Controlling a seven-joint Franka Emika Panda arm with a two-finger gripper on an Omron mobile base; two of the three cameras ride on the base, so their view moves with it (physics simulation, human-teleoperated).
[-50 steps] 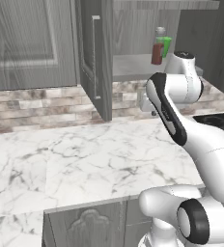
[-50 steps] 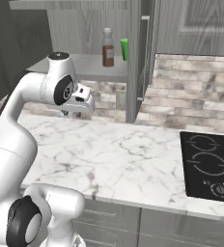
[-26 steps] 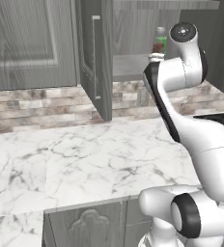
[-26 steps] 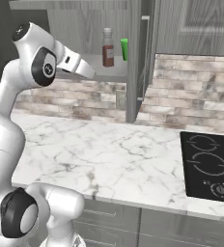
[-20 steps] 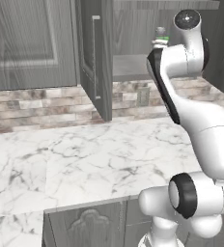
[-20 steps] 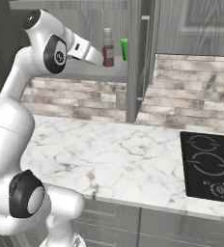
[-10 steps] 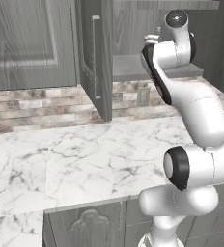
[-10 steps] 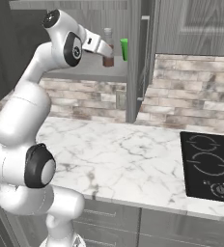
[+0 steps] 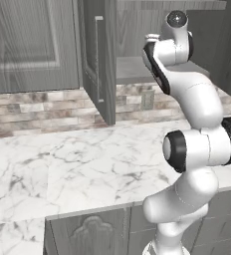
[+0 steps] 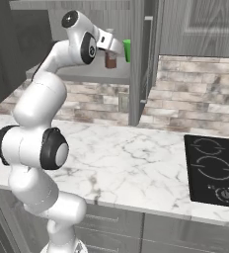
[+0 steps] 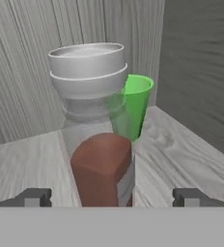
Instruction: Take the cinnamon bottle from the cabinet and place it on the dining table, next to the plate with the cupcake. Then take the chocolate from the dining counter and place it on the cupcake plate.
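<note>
The cinnamon bottle (image 11: 104, 169) stands upright on the cabinet shelf (image 11: 181, 144), a clear glass bottle with brown powder and a wide grey cap (image 11: 87, 67). In the hand view it fills the centre, close in front of my gripper (image 11: 111, 198). The two dark fingertips (image 11: 34, 197) stand wide apart, one on each side of the bottle and short of it, with nothing between them. From the right base view the gripper (image 10: 114, 47) is level with the bottle (image 10: 110, 60) inside the open cabinet. The gripper is open.
A green cup (image 11: 133, 103) stands just behind and right of the bottle, close to the cabinet's side wall (image 11: 201, 72). The open cabinet door (image 9: 100, 60) hangs left of the arm. Below lie a marble counter (image 10: 136, 158) and a black cooktop (image 10: 215, 170).
The arm has swung up from counter height and pushed the hand into the cabinet toward the bottle. The jaws stayed wide apart.
</note>
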